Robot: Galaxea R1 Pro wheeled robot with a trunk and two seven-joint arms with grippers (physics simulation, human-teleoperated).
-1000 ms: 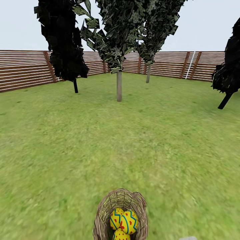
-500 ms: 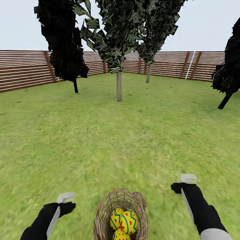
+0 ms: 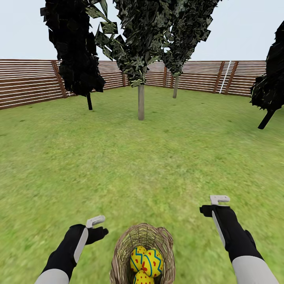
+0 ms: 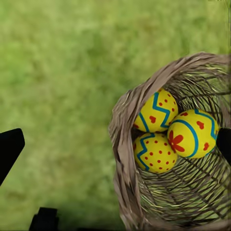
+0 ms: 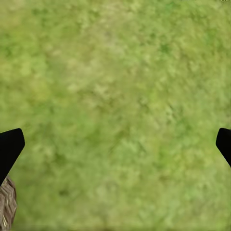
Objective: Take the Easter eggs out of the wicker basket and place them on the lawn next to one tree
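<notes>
The wicker basket (image 3: 142,246) stands on the lawn (image 3: 142,169) at the bottom centre of the head view. In it lie three Easter eggs (image 3: 146,263), yellow with blue zigzags and red spots. My left gripper (image 3: 99,232) hovers just left of the basket's rim, open and holding nothing. The left wrist view looks down on the eggs (image 4: 166,132) inside the basket (image 4: 126,163), with the fingertips (image 4: 9,149) spread wide. My right gripper (image 3: 207,210) hangs open over bare grass, right of the basket and farther out. A tree (image 3: 141,103) with a pale trunk stands far ahead.
A second pale-trunked tree (image 3: 175,87) stands behind the first. Dark trees with thin black trunks are at the left (image 3: 89,101) and far right (image 3: 267,116). A brown slatted fence (image 3: 27,81) rings the garden. The right wrist view catches a bit of basket (image 5: 6,204).
Both arms have come up into the head view from below. The left gripper has since moved forward and right, closer to the basket; the right has risen slightly. Basket and eggs are unmoved.
</notes>
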